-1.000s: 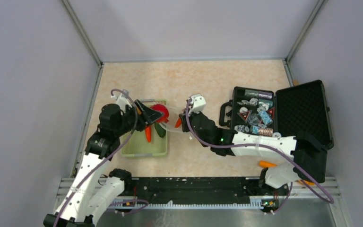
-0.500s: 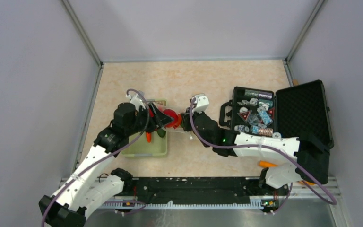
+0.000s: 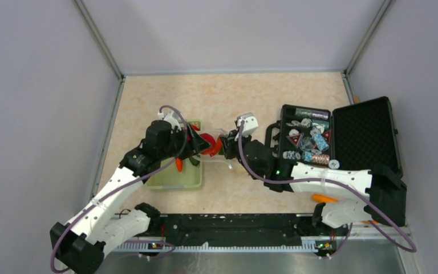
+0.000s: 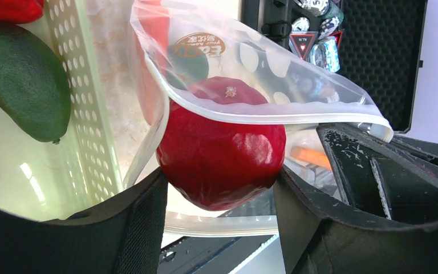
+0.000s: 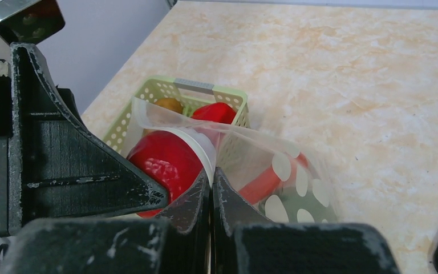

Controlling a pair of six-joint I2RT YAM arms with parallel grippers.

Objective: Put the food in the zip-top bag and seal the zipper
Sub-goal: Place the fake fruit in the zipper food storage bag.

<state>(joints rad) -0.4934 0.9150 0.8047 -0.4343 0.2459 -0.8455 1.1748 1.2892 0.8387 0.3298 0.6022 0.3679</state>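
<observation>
Left gripper (image 3: 198,144) is clamped on a round red fruit (image 4: 219,160), one finger on each flank, right at the open mouth of the zip-top bag (image 5: 299,185). Seen from above, the bag's inside lies at roughly 3 o'clock from the fruit. Its long axis seems to run along that same 9-to-3 line, though the clear plastic barely shows from up there. The upper lip with the zipper (image 4: 262,116) drapes over the top of the fruit, and the lower lip passes beneath it. Right gripper (image 5: 211,188), fingers pressed together on that upper lip, holds the mouth up from the 3 o'clock side. A long red piece lies inside already. I'd judge the left arm is the one to push the fruit on, straight toward 3 o'clock. At its 7 o'clock sits the pale green basket (image 5: 205,87), holding a dark green piece (image 4: 25,85). The tabletop (image 3: 234,97) is marbled beige, with grey walls (image 3: 234,34) on three sides and an open black case (image 3: 365,131) at far 3 o'clock.
</observation>
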